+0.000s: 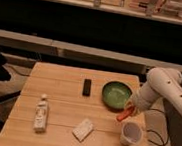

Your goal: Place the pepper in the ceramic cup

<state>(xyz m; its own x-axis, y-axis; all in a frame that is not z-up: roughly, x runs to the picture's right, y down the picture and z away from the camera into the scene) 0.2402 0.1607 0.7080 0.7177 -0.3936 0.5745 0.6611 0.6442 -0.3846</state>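
Note:
My gripper (pixel 131 109) hangs at the table's right side, just past the front right rim of the green bowl, and is shut on the pepper (pixel 125 114). The pepper is small, orange-red and tapered, and it slants down to the left from the gripper. The ceramic cup (pixel 131 134), pale and glossy, stands upright near the front right corner. The pepper is above and slightly left of the cup's mouth, apart from it.
A wide green bowl (pixel 115 95) sits behind the cup. A black rectangular object (pixel 86 86) lies mid-table. A white bottle (pixel 40 114) lies at the front left, with a pale sponge-like block (pixel 82 129) beside it. The wooden table (pixel 60 101) ends just right of the cup.

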